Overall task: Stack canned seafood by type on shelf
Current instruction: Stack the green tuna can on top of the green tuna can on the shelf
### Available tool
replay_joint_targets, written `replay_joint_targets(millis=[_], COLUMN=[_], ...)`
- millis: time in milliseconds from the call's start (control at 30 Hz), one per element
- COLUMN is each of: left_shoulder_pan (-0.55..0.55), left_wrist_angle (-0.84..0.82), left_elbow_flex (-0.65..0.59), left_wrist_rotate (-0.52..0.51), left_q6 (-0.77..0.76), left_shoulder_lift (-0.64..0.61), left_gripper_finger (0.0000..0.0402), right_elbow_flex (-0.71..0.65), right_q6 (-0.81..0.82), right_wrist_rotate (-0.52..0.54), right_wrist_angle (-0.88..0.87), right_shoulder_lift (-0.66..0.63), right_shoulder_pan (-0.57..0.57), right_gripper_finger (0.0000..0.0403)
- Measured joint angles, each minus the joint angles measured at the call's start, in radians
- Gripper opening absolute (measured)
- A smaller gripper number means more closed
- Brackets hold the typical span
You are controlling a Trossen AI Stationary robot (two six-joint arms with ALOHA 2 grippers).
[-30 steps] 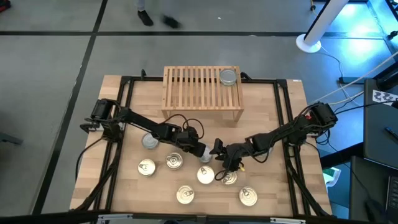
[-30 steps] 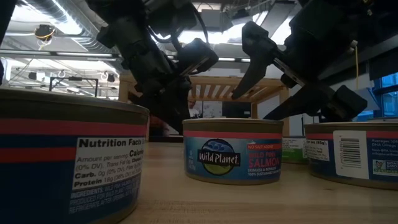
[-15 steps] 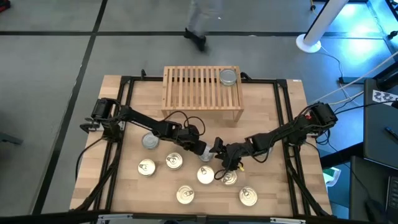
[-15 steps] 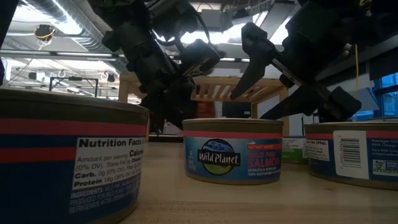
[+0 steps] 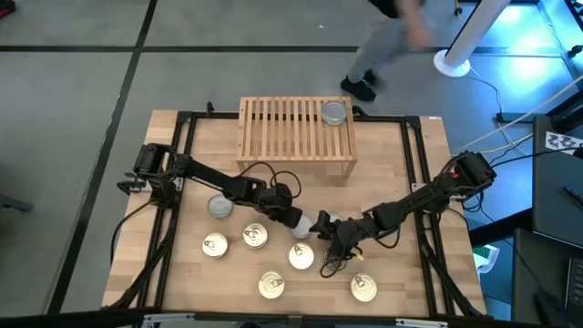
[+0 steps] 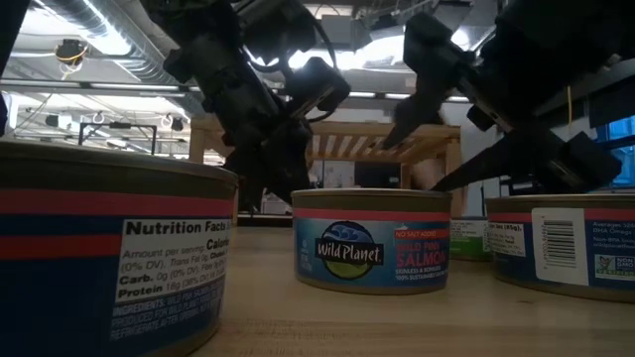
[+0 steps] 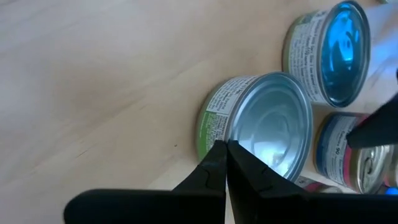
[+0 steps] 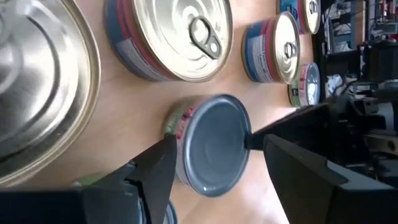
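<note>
Passing person [image 5: 392,41] blurred, cut by high view's top edge.

A light wooden table [image 5: 401,173] holds a small slatted wooden shelf [image 5: 284,130] at its far edge, with one silver-lidded can [image 5: 334,112] on the shelf's right end. Loose cans sit on the near tabletop: several gold-lidded cans [image 5: 215,244] and a silver-grey can [image 5: 219,207] at left
</note>
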Motion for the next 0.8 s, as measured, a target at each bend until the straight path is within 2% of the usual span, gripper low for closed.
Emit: replay_joint_targets(millis=[800], left_shoulder_pan=[0.000], left_wrist_angle=[0.006], left_elbow_flex=[0.002], left_wrist_rotate=[0.010], left_q6=[0.002], left_shoulder_lift=[-0.013], left_gripper_finger=[0.0000], right_elbow_flex=[0.000], right_q6=[0.003], right_wrist_rotate=[0.016], right_wrist_angle=[-0.021], right_shoulder_lift=[0.000], right_shoulder_pan=[0.003], right_gripper_finger=[0.0243])
